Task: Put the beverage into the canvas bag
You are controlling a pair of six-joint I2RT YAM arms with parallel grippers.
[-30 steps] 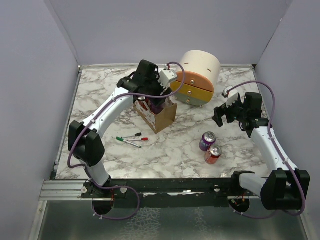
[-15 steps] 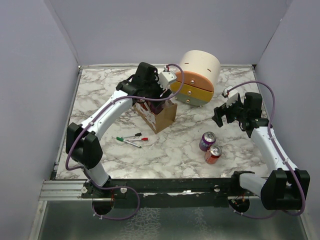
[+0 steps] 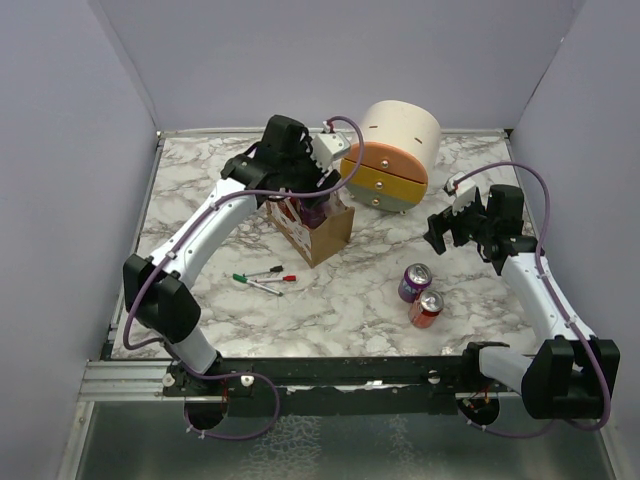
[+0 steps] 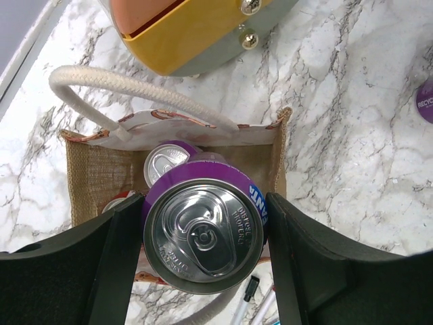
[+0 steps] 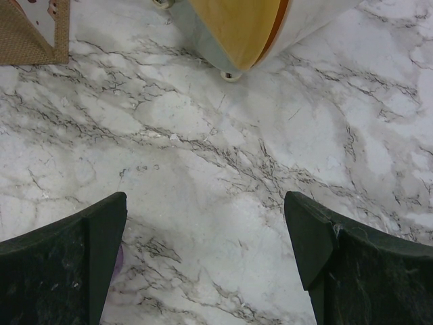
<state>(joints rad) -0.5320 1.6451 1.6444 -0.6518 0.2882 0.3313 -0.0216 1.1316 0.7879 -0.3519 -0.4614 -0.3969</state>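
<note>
The left gripper [image 4: 204, 261] has its two dark fingers closed against the sides of a purple soda can [image 4: 203, 220], holding it upright directly over the open mouth of the canvas bag [image 4: 95, 177]. The bag stands on the marble table [image 3: 200, 190], just in front of a round cream drawer unit [image 3: 398, 140]. The left wrist view looks straight down on the can's silver lid. Below it, inside the bag, sits another purple can [image 4: 164, 161]. A pale rope handle [image 4: 101, 80] arches over the bag's far edge.

The right gripper [image 5: 206, 230] hovers wide open and empty over bare marble. A purple can [image 3: 415, 281] and a red can [image 3: 427, 308] stand near it on the table.

The step in hand appears to be raising the can a little over the bag. The next move probably calls for a straight descent beside the can already inside, clear of the handle, before the fingers open.
</note>
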